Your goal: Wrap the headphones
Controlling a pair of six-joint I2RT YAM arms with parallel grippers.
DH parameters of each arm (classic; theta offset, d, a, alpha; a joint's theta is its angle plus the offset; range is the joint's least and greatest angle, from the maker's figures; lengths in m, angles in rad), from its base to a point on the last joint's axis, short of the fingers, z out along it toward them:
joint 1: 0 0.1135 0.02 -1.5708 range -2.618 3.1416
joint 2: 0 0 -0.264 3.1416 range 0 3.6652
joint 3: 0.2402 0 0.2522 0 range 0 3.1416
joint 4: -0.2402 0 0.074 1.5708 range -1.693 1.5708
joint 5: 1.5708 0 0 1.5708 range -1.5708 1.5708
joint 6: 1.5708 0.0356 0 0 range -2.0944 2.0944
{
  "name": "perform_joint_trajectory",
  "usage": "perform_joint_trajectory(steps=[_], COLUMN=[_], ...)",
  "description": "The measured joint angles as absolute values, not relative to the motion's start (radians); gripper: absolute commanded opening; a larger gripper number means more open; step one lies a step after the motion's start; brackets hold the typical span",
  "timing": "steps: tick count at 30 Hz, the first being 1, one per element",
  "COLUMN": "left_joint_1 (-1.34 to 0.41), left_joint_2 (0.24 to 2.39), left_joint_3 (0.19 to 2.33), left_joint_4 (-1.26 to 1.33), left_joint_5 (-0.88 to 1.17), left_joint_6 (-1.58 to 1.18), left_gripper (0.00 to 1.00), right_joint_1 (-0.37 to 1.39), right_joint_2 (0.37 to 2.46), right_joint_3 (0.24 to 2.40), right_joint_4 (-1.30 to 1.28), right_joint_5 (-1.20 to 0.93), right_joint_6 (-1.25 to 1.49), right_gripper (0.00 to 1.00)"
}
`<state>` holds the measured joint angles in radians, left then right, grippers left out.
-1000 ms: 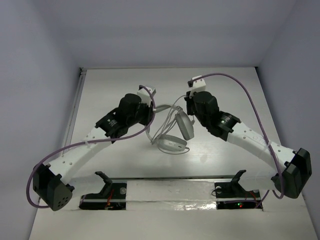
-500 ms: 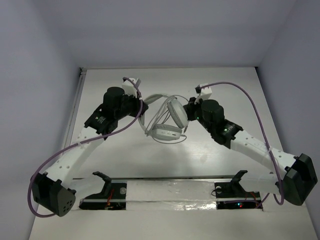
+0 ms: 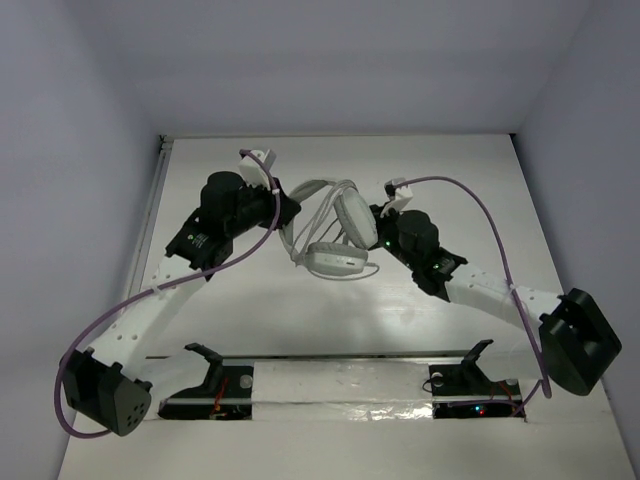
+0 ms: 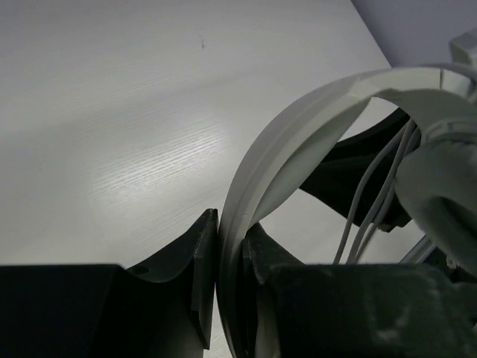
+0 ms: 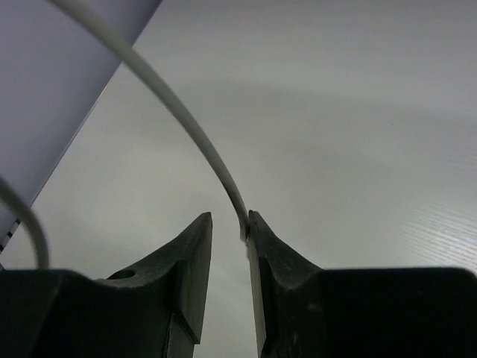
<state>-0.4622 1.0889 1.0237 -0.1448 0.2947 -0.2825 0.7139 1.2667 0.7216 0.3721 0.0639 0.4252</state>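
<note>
The white headphones are held up over the middle of the table between my two arms, one oval earcup upright and one lower. My left gripper is shut on the curved headband, which runs up from between its fingers in the left wrist view. The thin grey cable loops round the headband, with strands hanging by the earcup. My right gripper is just right of the upright earcup. Its jaws stand slightly apart, and the cable lies against the right finger only.
Thick purple robot cables arc over both arms. White walls close in the table at the left, back and right. Two black stands sit at the near edge by a shiny strip.
The headphones have moved up and back with my left gripper. My right gripper has swung in and down beside the upright earcup, bringing the cable with it.
</note>
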Motion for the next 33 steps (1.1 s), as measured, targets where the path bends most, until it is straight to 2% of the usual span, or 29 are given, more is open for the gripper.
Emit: perform_joint_trajectory(steps=[2, 12, 14, 16, 18, 22, 24, 26, 33], left_joint_1=[-0.464, -0.464, -0.465, -0.466, -0.47, -0.47, -0.47, -0.47, -0.47], left_joint_2=[1.086, 1.069, 1.052, 1.034, 1.013, 0.936, 0.899, 0.876, 0.767], left_joint_3=[1.024, 1.019, 1.005, 0.989, 0.976, 0.912, 0.883, 0.869, 0.831], left_joint_4=[-0.127, -0.117, -0.105, -0.09, -0.068, -0.035, -0.035, -0.041, -0.131], left_joint_5=[0.295, 0.272, 0.256, 0.232, 0.184, 0.094, 0.065, 0.046, -0.032], left_joint_6=[-0.302, -0.337, -0.352, -0.377, -0.408, -0.441, -0.454, -0.456, -0.461], left_gripper=[0.0, 0.0, 0.0, 0.0, 0.0, 0.0, 0.0, 0.0, 0.0], right_joint_1=[0.712, 0.705, 0.705, 0.706, 0.707, 0.707, 0.707, 0.707, 0.706], right_joint_2=[1.29, 1.323, 1.327, 1.328, 1.315, 1.221, 1.153, 1.079, 0.857], right_joint_3=[0.706, 0.691, 0.679, 0.665, 0.646, 0.635, 0.63, 0.625, 0.582], right_joint_4=[0.408, 0.524, 0.553, 0.552, 0.538, 0.469, 0.44, 0.402, 0.23], right_joint_5=[0.042, -0.028, -0.041, -0.051, -0.052, -0.025, -0.002, 0.02, 0.121], right_joint_6=[0.445, 0.496, 0.51, 0.517, 0.521, 0.522, 0.522, 0.521, 0.524], right_gripper=[0.38, 0.37, 0.43, 0.58, 0.61, 0.73, 0.74, 0.8, 0.81])
